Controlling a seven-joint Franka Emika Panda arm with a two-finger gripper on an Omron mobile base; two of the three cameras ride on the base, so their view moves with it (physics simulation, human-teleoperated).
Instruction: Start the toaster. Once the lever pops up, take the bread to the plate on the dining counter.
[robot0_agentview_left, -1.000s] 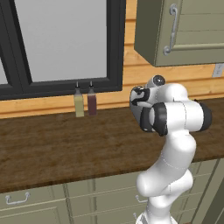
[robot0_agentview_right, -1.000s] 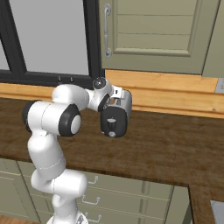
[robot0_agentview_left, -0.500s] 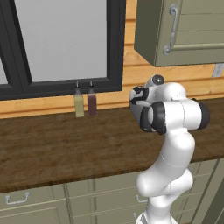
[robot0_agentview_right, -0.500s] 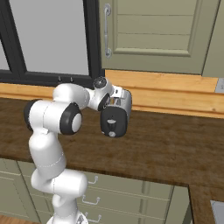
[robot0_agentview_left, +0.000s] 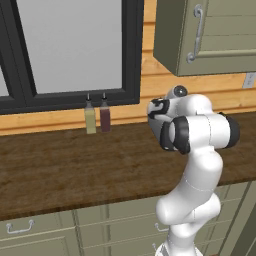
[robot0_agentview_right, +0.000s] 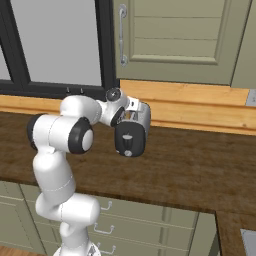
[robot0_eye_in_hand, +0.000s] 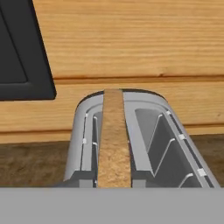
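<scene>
One bread (robot0_eye_in_hand: 113, 140) slice stands edge-up in the toaster (robot0_agentview_right: 133, 131); fingers hidden.

Two little bottles, one yellowish (robot0_agentview_left: 90, 118) and one dark red (robot0_agentview_left: 105, 116), sit side by side against the wood-plank wall (robot0_agentview_left: 60, 120) under a black-framed window (robot0_agentview_left: 70, 47), on a dark wood counter (robot0_agentview_left: 75, 170) with grey-green cabinets (robot0_agentview_left: 210, 35) above, drawers (robot0_agentview_left: 30, 232) below

From my hand view the bread (robot0_eye_in_hand: 114, 140) runs off the bottom, so I can't see my fingertips or whether they touch it. The toaster (robot0_eye_in_hand: 144, 140) is cut off at its near end too. In the right base view my own wrist hides the toaster's (robot0_agentview_right: 133, 129) top slots.
</scene>
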